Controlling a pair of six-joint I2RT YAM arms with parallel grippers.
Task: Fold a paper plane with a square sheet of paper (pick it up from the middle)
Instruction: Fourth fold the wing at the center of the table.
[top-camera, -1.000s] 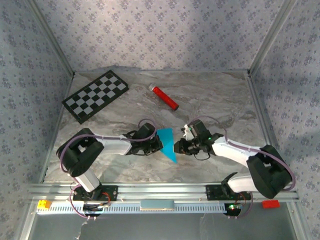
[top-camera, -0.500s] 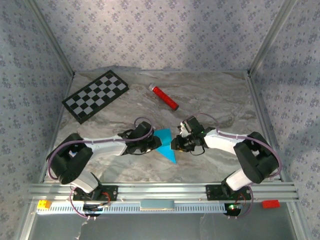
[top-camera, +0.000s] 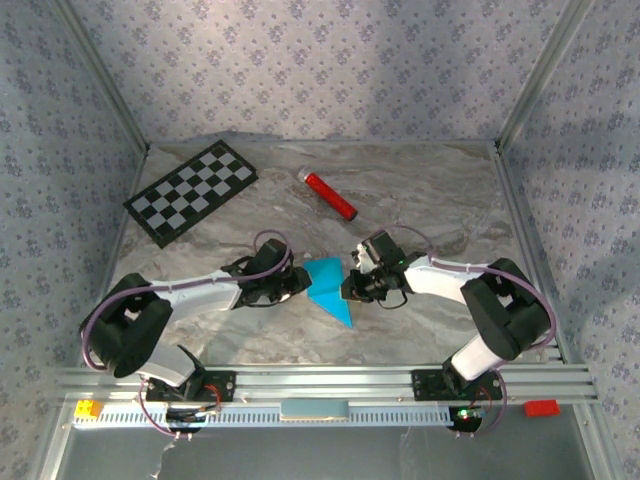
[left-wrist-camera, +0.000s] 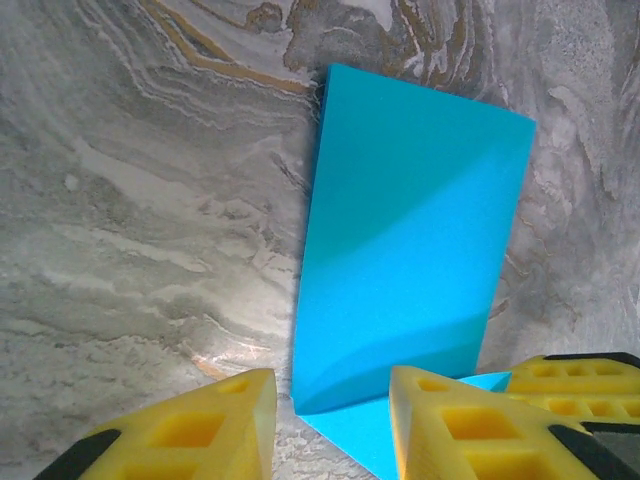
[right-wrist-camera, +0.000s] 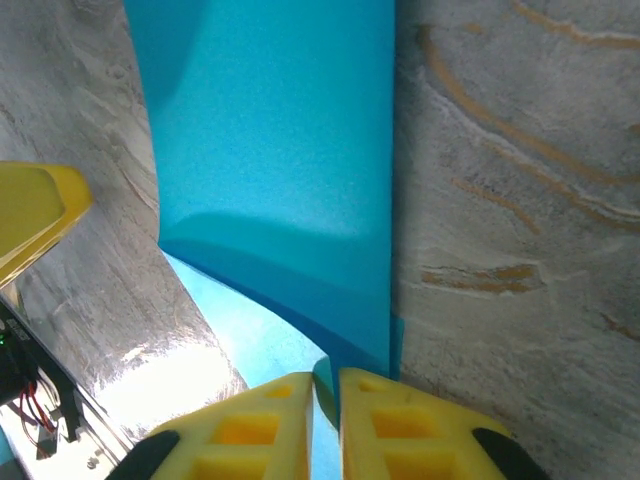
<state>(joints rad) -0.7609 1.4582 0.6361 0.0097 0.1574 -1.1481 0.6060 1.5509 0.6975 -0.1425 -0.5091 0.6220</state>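
Note:
The cyan-blue sheet of paper (top-camera: 328, 285) lies folded into a pointed shape at the middle of the table, its tip toward the near edge. One flap (left-wrist-camera: 410, 230) stands up off the layer below. My left gripper (top-camera: 300, 283) is at the paper's left side, open; the flap's lower corner sits in the gap between its yellow fingers (left-wrist-camera: 332, 400) without being pinched. My right gripper (top-camera: 347, 288) is at the paper's right edge, its jaws (right-wrist-camera: 326, 385) nearly closed around the fold of the paper (right-wrist-camera: 270, 140). A left finger (right-wrist-camera: 35, 210) shows beyond the flap.
A red cylinder (top-camera: 330, 196) lies behind the paper toward the back. A black-and-white checkerboard (top-camera: 190, 190) sits at the back left. Metal frame posts and patterned walls close in the marble table (top-camera: 440, 200) on three sides.
My left gripper has opened and let go of the paper while its arm rose a little. The right gripper is closing on the paper's right edge. The paper stayed about where it was.

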